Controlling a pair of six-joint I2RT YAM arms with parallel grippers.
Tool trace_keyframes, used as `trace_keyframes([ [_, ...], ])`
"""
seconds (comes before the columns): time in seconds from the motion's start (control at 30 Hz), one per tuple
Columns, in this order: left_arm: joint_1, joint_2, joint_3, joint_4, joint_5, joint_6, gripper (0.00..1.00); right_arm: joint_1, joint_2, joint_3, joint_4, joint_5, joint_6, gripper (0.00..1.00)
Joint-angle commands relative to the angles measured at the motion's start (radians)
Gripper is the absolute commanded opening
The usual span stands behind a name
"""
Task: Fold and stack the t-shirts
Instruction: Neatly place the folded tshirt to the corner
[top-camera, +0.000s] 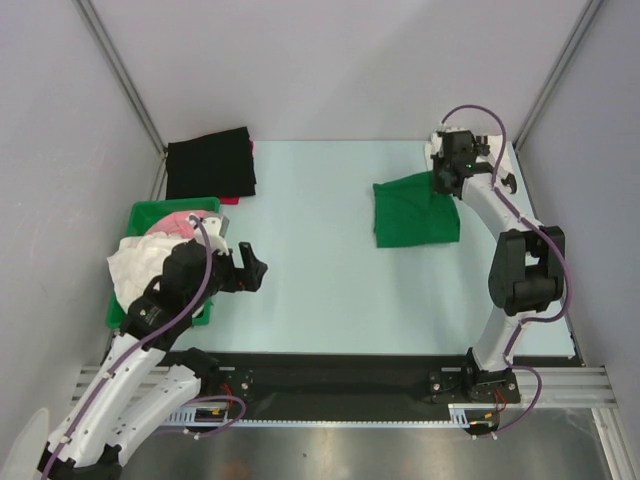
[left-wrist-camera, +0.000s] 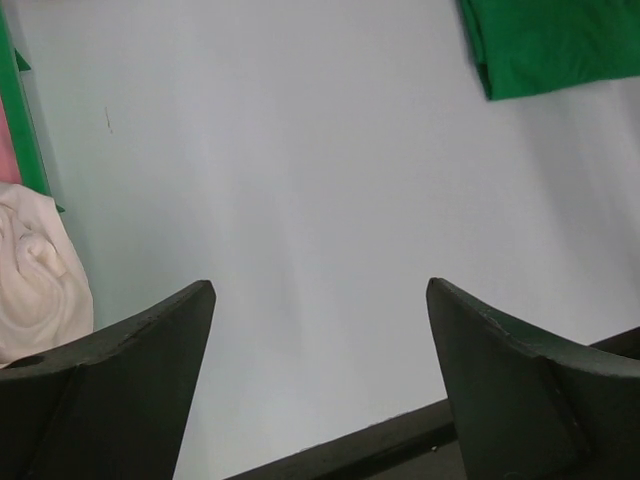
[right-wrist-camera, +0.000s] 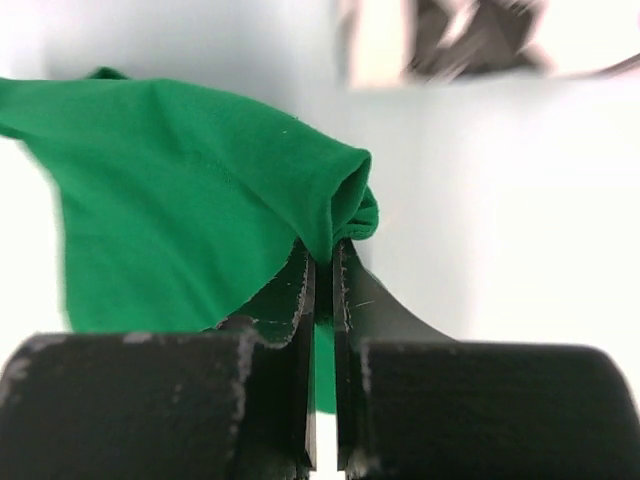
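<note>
Top external view: the green t-shirt (top-camera: 415, 212) is lying partly folded on the pale desk (top-camera: 320, 300), at about 2 o'clock from the desk's centre. The right end effector (top-camera: 447, 180) is reaching over the shirt's 1 o'clock corner, which is being held up off the surface. Right wrist view: the two fingers are pressing together with a fold of green cloth pinched between their tips, and the rest of the shirt is draping away toward 9 o'clock. The left end effector (top-camera: 254, 270) is hovering above bare desk at about 8 o'clock from centre, well apart from the green t-shirt. Left wrist view: its fingers (left-wrist-camera: 130, 380) are standing wide apart with nothing between them, and the shirt's edge is showing at 1 o'clock of that frame. A green bin (top-camera: 150, 213) is sitting at the desk's 9 o'clock edge, just beside the left arm, holding a crumpled white garment (top-camera: 135, 265) and something pink (top-camera: 172, 222). A dark folded stack (top-camera: 210, 163), black with a red edge peeking out beneath, is resting at 11 o'clock, just beyond the bin.
</note>
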Motion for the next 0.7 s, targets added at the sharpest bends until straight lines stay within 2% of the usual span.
trace_keyframes([
  [0.0,0.0,0.002,0.001,0.033,0.012,0.003,0.93,-0.052,-0.002,0.093,0.056,0.066,-0.122,0.0],
  [0.13,0.0,-0.014,0.001,0.035,0.021,0.005,0.94,-0.118,-0.004,0.087,0.19,-0.044,-0.149,0.0],
  [0.5,0.002,-0.011,0.001,0.035,0.02,0.006,0.94,-0.176,0.119,0.299,0.313,-0.029,-0.323,0.0],
  [0.67,0.003,0.005,0.002,0.033,0.014,0.006,0.94,-0.198,0.188,0.402,0.306,-0.035,-0.352,0.0],
])
